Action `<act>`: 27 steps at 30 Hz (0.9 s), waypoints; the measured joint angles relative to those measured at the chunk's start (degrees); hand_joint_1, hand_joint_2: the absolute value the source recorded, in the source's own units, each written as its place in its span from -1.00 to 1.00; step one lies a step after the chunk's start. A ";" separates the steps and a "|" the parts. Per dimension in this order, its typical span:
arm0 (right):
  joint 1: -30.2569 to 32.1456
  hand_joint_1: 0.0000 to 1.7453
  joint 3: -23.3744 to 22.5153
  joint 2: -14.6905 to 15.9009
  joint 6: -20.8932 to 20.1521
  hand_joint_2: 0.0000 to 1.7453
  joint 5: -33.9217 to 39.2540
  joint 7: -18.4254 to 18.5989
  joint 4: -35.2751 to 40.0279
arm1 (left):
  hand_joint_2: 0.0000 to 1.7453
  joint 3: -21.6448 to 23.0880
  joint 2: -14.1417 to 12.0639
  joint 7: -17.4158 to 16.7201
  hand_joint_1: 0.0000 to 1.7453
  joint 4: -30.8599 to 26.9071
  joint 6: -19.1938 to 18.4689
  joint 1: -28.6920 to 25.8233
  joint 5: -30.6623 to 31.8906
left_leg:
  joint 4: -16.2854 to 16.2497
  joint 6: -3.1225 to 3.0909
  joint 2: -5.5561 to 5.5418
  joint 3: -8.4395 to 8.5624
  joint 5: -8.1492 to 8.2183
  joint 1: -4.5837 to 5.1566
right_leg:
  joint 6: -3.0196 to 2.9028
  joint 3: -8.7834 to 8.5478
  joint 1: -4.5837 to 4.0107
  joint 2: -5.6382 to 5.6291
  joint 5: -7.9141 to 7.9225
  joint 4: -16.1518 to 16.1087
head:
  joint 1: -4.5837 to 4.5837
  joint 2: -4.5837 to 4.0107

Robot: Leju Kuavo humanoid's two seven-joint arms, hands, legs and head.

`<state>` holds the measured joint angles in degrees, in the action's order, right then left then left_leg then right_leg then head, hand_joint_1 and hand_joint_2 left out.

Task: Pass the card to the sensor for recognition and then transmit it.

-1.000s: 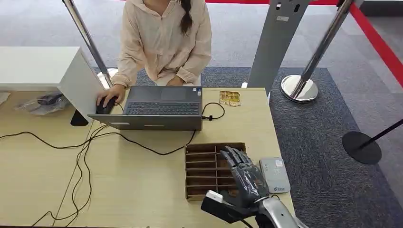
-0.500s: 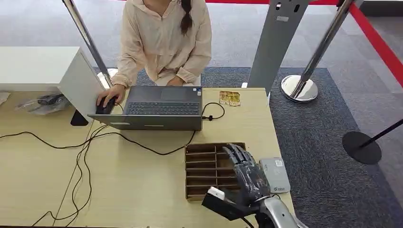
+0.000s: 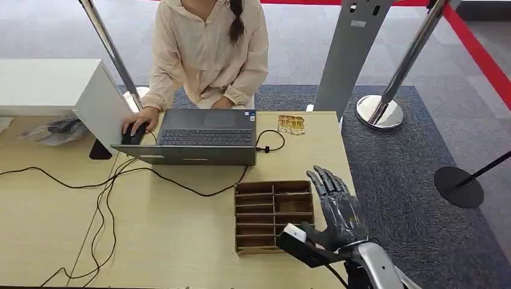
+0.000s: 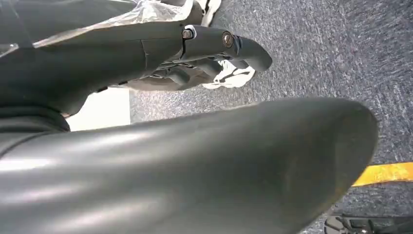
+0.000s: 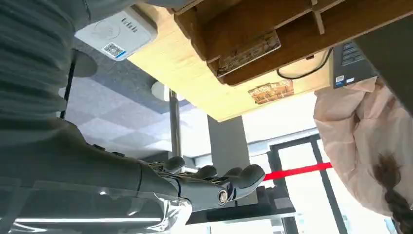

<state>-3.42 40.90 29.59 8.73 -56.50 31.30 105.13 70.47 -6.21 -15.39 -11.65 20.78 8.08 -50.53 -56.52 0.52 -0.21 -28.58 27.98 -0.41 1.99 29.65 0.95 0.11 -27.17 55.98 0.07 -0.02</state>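
Right hand (image 3: 335, 208) shifted rightward, empty.

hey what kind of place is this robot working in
Probably a reception or check-in desk in a public hall or showroom. Chrome queue posts stand on grey carpet behind the wooden desk, a person works a laptop, and a card reader lies on the desk.

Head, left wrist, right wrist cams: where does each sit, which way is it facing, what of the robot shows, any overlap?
Head: high on the body, looking forward and down at the table, laptop and wooden tray; right hand enters from below.
Left wrist: behind the left hand, facing the carpet.
Right wrist: behind the right hand, turned view of the tray and card reader.
Shared: head and right wrist views both show tray, laptop and person.
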 joint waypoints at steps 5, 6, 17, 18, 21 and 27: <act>0.22 -0.54 -0.20 1.46 -6.34 1.00 0.52 0.76 2.25 | -1.00 0.00 -0.02 -0.39 -1.00 0.00 0.00 0.00 -0.04 | 0.00 0.00 0.00 0.00 0.00 0.00 | 0.00 0.00 0.00 0.00 0.00 0.00 | 0.00 0.00; 0.24 -0.54 -0.18 1.75 -7.53 1.00 0.96 0.94 2.67 | -1.00 0.00 -0.02 -0.48 -1.00 0.00 -0.02 0.00 -0.02 | 0.00 0.00 0.00 0.00 0.00 0.00 | 0.00 0.00 0.00 0.00 0.00 0.00 | 0.02 0.00; 0.22 -0.64 -0.07 4.48 -12.35 1.00 2.88 1.22 6.12 | -1.00 0.00 -0.06 -1.01 -1.00 0.00 -0.22 0.01 0.28 | 0.00 0.00 0.00 -0.01 0.00 0.00 | 0.00 0.00 0.00 0.00 0.00 0.00 | -0.02 0.00; 0.22 -0.64 -0.07 4.61 -12.44 1.00 2.93 1.33 6.32 | -1.00 0.00 -0.06 -1.07 -1.00 0.00 -0.22 0.01 0.28 | 0.00 0.00 0.00 -0.01 0.00 0.00 | 0.00 0.00 0.00 0.00 0.00 0.00 | 0.02 0.00; 0.21 -0.64 -0.02 4.94 -12.64 1.00 3.01 1.38 6.78 | -1.00 0.00 -0.06 -1.27 -1.00 0.00 -0.37 0.02 0.26 | 0.00 0.00 0.00 -0.01 0.00 0.00 | 0.00 0.00 0.00 0.00 0.00 0.00 | 0.00 0.00; 0.22 -0.62 0.06 5.38 -12.60 1.00 3.56 1.72 6.87 | -1.00 0.00 -0.06 -1.42 -1.00 0.00 -0.39 0.01 0.28 | 0.00 0.00 0.00 -0.01 0.00 0.00 | 0.00 0.00 0.00 0.00 0.00 0.00 | 0.00 0.00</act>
<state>-3.20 40.96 34.97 -3.87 -52.94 33.02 111.99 70.47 -6.27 -16.81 -11.65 20.39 8.10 -50.25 -56.52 0.51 -0.21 -28.59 27.98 -0.40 2.00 29.65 0.96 0.11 -27.17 55.98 0.07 -0.02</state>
